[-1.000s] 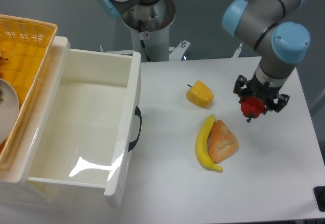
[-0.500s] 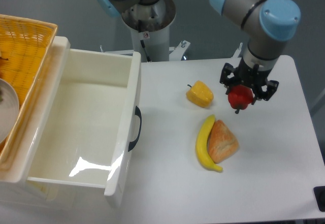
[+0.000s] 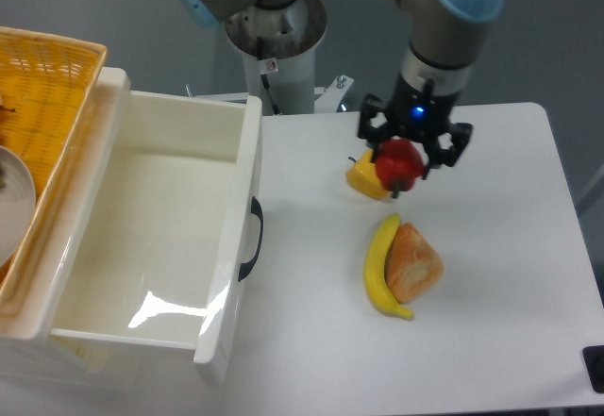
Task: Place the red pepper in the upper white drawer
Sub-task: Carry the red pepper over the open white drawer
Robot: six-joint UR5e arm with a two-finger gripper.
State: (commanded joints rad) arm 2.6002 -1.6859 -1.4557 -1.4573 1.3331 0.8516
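gripper (image 3: 406,157) clamped on red pepper (image 3: 398,162), held above desk (image 3: 491,341), overlapping yellow pepper (image 3: 363,178), upper white drawer (image 3: 151,237) open at 9 o'clock, banana (image 3: 379,267) and bread (image 3: 413,263) at 6 o'clock

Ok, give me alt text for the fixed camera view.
A robot gripper holds a red pepper above a white table, over a yellow pepper. An open, empty white drawer sits left; a banana and bread lie nearby.

single fixed camera, high, facing table (image 3: 491,341)
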